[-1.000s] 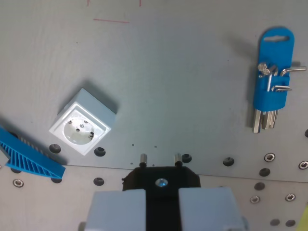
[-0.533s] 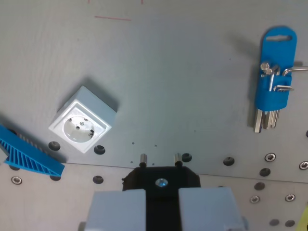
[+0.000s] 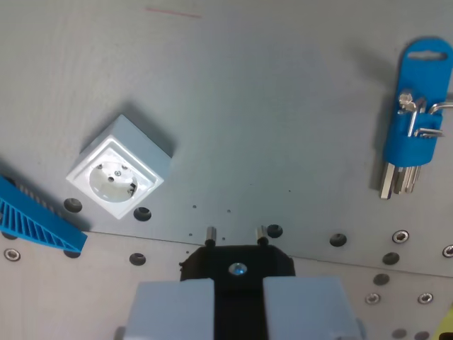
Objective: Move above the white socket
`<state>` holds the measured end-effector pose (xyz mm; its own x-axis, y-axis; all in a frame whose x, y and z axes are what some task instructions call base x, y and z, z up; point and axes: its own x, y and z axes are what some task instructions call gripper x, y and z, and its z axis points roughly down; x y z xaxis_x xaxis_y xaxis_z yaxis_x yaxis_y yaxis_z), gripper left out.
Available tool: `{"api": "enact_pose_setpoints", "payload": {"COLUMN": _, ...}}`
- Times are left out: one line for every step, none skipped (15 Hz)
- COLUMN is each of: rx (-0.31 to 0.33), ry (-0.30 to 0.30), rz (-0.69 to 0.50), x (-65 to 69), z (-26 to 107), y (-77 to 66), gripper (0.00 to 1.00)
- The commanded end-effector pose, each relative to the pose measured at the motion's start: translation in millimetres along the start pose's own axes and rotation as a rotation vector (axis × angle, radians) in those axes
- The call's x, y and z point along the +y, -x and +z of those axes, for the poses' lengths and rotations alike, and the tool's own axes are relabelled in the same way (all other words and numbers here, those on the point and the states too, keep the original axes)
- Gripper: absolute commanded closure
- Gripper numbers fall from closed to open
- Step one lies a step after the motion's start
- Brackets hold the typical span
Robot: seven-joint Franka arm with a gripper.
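The white socket is a square box with a round two-hole face. It lies on the grey table at the wrist view's left, turned diagonally. My gripper is at the bottom centre, its two grey fingers shut on a black plug. The plug's two metal pins point toward the table. The socket lies to the left of the plug and a little further up in the view, clearly apart from it.
A blue ribbed plastic part lies at the left edge, just below the socket. A blue holder with hex keys lies at the right edge. A plate with screw holes spans the bottom of the view.
The whole scene has shifted slightly, so the camera has moved: the socket sits a little higher and the hex keys further right. The plug stays in the gripper.
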<state>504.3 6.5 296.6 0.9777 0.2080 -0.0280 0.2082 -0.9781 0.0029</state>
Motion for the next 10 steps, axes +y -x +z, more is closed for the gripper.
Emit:
{"api": "enact_pose_setpoints", "payload": {"rx": 0.107, "ry": 0.019, "rz": -0.143, "x": -6.0, "z": 13.8, "y": 8.6, "gripper": 1.0}}
{"api": "enact_pose_setpoints", "payload": {"rx": 0.11, "ry": 0.021, "rz": -0.162, "x": -7.9, "z": 17.8, "y": 10.4, "gripper": 1.0}}
{"api": "enact_pose_setpoints", "payload": {"rx": 0.112, "ry": 0.022, "rz": -0.179, "x": -9.9, "z": 21.9, "y": 12.3, "gripper": 1.0}}
{"api": "enact_pose_setpoints", "payload": {"rx": 0.112, "ry": 0.023, "rz": -0.197, "x": -12.0, "z": 26.1, "y": 14.3, "gripper": 1.0}}
{"api": "enact_pose_setpoints", "payload": {"rx": 0.114, "ry": 0.025, "rz": -0.219, "x": -14.2, "z": 30.5, "y": 16.3, "gripper": 1.0}}
{"api": "enact_pose_setpoints", "payload": {"rx": 0.115, "ry": 0.026, "rz": -0.236, "x": -16.5, "z": 35.0, "y": 18.5, "gripper": 1.0}}
{"api": "enact_pose_setpoints", "payload": {"rx": 0.115, "ry": 0.027, "rz": -0.256, "x": -18.9, "z": 39.6, "y": 20.7, "gripper": 1.0}}
{"api": "enact_pose_setpoints", "payload": {"rx": 0.118, "ry": 0.029, "rz": -0.273, "x": -21.3, "z": 44.4, "y": 23.0, "gripper": 1.0}}
{"api": "enact_pose_setpoints", "payload": {"rx": 0.118, "ry": 0.031, "rz": -0.296, "x": -23.9, "z": 49.3, "y": 25.4, "gripper": 1.0}}
{"api": "enact_pose_setpoints", "payload": {"rx": 0.118, "ry": 0.032, "rz": -0.315, "x": -26.5, "z": 54.3, "y": 27.8, "gripper": 1.0}}
